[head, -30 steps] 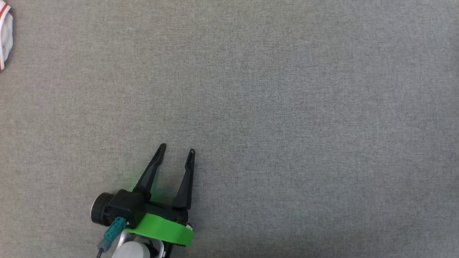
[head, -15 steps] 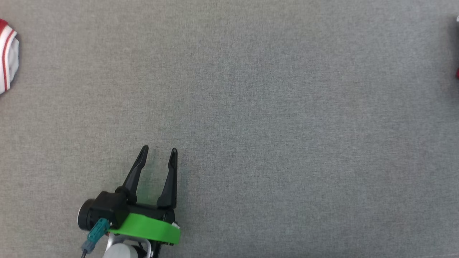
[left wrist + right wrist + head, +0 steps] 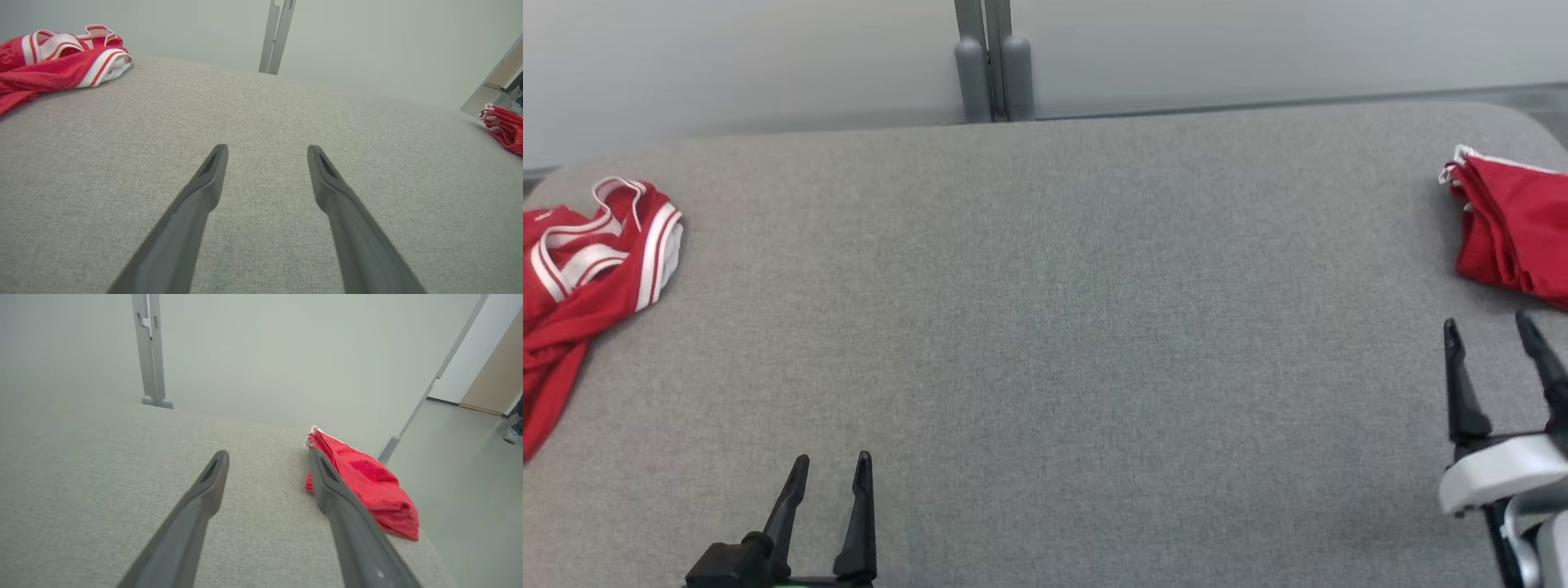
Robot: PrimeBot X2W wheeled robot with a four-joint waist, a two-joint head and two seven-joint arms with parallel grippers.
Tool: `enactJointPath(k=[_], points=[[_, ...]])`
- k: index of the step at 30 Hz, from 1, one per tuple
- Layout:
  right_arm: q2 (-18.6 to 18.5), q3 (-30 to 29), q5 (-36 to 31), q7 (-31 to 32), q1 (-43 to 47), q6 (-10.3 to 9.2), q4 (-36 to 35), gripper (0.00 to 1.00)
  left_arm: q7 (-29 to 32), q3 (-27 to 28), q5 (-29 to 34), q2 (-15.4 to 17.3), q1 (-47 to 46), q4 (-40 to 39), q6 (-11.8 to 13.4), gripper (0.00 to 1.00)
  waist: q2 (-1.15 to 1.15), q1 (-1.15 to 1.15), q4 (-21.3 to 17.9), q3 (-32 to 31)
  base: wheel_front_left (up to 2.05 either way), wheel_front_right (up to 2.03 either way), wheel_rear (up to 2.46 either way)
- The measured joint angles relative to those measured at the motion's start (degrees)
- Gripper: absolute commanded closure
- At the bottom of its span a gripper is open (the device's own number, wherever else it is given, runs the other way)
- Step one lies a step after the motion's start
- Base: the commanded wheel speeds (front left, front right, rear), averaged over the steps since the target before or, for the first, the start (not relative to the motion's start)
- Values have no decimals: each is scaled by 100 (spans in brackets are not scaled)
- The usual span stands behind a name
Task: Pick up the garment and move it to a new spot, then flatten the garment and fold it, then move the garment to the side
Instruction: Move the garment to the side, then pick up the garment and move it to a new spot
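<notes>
Left gripper (image 3: 832, 461), right gripper (image 3: 1486, 324) both apart, empty; folded red garment (image 3: 1511, 229) at table (image 3: 1045, 286) right edge, seemingly overhanging, stray nudge could tip it off

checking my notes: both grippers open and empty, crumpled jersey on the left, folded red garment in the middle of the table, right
Not the middle: the folded red garment lies at the right edge of the table, as the head view shows. The rest holds.
</notes>
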Motion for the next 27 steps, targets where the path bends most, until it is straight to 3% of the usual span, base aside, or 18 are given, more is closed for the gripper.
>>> enactJointPath(k=[5, 8, 16, 27], points=[[820, 135, -199, -2, 946, 0, -479, 0, 0, 175, 19, 0, 41, -20, 33, 0, 0, 0, 36, -476, 0, 0, 0], [1011, 221, -279, -1, 1254, 0, -586, 0, 0, 260, 16, 0, 68, 2, 41, 0, 0, 0, 67, -662, 0, 0, 0], [1232, 185, -355, -2, 1571, 0, -694, 0, 0, 333, 35, 0, 103, 87, 38, 0, 0, 0, 198, -801, 0, 0, 0], [1262, 65, -399, -1, 1557, 0, -743, 0, 0, 283, 35, 0, 103, 220, 29, 0, 0, 0, 147, -777, 0, 0, 0]])
